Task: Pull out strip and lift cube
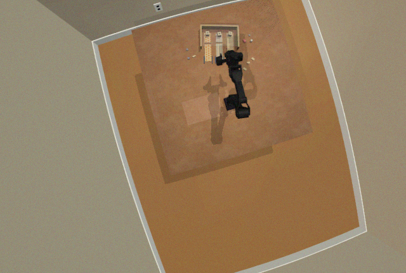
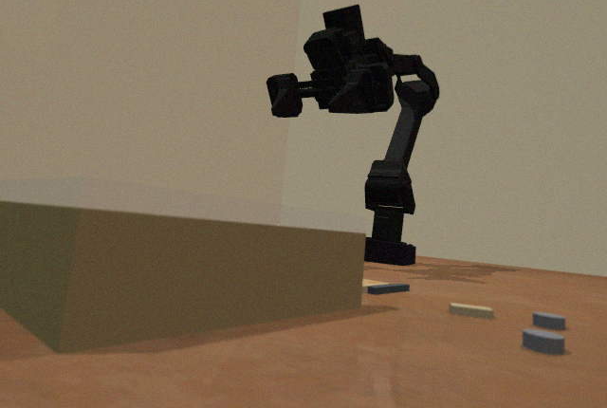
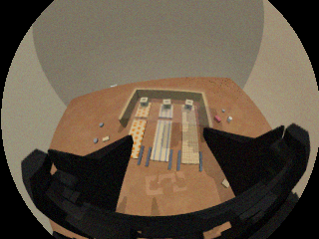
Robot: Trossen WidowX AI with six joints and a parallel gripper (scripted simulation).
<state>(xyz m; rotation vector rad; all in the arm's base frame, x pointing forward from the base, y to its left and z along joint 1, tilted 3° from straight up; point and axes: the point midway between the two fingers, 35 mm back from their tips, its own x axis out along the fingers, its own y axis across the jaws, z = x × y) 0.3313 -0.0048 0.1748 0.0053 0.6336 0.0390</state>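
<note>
My gripper (image 1: 229, 59) (image 2: 315, 98) (image 3: 167, 135) is open and empty, high above the front ends of the strips. An orange-patterned strip (image 1: 208, 53) (image 3: 139, 134) on the left shows a gap near its far end. The middle striped strip (image 1: 219, 49) (image 3: 161, 139) shows a similar gap. The right woven strip (image 1: 229, 42) (image 3: 189, 139) looks unbroken in the wrist view; the arm hides its front in the top view. A small pale cube sits at each far end: left cube (image 1: 207, 33) (image 3: 144, 101), middle cube (image 1: 219, 33) (image 3: 166, 104), right cube (image 1: 229, 33) (image 3: 188, 104). Their markings are too small to read.
A low three-sided wall (image 1: 219, 25) (image 2: 211, 270) (image 3: 169, 94) surrounds the far parts, under a see-through cover. Dark blue bars (image 2: 388, 288) (image 3: 170, 159) flank the front ends. Small loose pieces lie either side, including a pink one (image 1: 244, 40) (image 3: 217, 119) and a beige one (image 1: 193, 56) (image 2: 470, 310).
</note>
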